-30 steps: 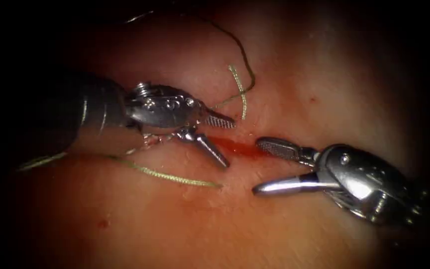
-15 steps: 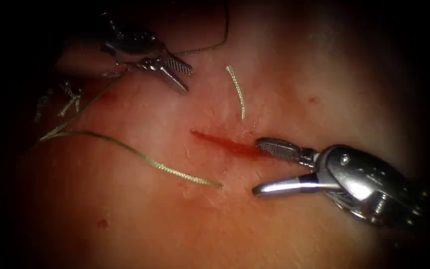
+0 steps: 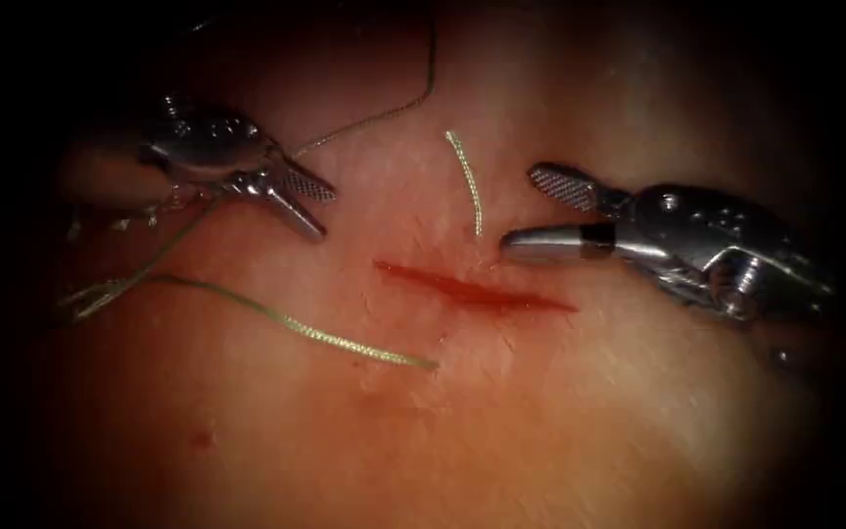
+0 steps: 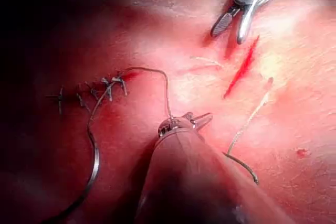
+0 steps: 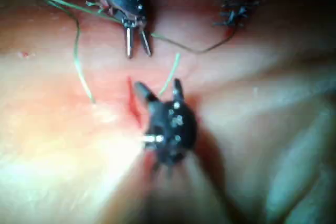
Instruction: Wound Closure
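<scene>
I see my left tool [image 3: 307, 204] at ten o'clock from the cut [image 3: 472, 290], jaws spread and holding nothing. My right tool [image 3: 531, 208] sits at about one o'clock from the cut, just above its right end, jaws also spread and empty. Two pale thread [image 3: 296, 329] ends lie on the tissue [image 3: 501, 431], one above the cut, one below left. The needle [image 4: 93, 166] lies free on the tissue beside the stitched row [image 4: 92, 94].

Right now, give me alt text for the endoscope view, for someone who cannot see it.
Two needle drivers hover with open, empty jaws over tissue: the left tool up and left of a short red cut, the right tool just above the cut's right end. Two pale thread ends lie across the tissue by the cut.
</scene>
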Controlling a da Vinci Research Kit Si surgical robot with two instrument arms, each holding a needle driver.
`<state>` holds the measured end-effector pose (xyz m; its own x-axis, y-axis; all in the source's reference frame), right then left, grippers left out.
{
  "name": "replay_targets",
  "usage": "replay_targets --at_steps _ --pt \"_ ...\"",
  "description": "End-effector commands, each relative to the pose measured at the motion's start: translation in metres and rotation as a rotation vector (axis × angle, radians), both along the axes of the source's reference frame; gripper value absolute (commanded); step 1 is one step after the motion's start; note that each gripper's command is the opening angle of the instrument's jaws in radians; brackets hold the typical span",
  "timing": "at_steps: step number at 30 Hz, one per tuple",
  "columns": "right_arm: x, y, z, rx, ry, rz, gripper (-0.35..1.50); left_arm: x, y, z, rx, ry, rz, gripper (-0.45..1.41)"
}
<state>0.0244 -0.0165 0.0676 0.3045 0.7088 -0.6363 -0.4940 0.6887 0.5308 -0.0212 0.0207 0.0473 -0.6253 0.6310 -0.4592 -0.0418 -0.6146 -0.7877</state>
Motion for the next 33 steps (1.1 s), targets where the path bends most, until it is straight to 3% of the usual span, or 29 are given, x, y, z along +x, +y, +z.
replay_targets --at_steps 1,7,11,13,15,22,33 --pt "0.0016 0.0001 0.0021 0.009 -0.015 -0.027 0.61 -0.0005 0.0000 0.0001 0.004 -0.015 -0.011 0.36" --pt "0.0036 -0.0012 0.0048 0.071 -0.002 -0.063 0.54 -0.0002 -0.0006 -0.0015 0.009 -0.034 -0.031 0.36" --pt "0.0039 -0.0011 0.0045 0.080 0.010 -0.074 0.47 0.0003 -0.0010 -0.0021 0.004 -0.043 -0.040 0.36" --pt "0.0041 -0.0008 0.0042 0.087 0.007 -0.077 0.22 0.0006 -0.0014 -0.0023 0.001 -0.043 -0.045 0.36" --pt "0.0043 -0.0008 0.0042 0.096 0.012 -0.094 -0.35 0.0008 -0.0017 -0.0024 0.000 -0.044 -0.049 0.34" --pt "0.0038 0.0003 0.0048 0.094 -0.030 -0.079 -0.35 0.0006 -0.0031 -0.0038 -0.015 -0.049 -0.053 0.34" --pt "0.0028 0.0034 0.0005 0.069 -0.012 0.001 -0.35 -0.0002 -0.0029 -0.0102 -0.018 -0.098 -0.061 0.34"
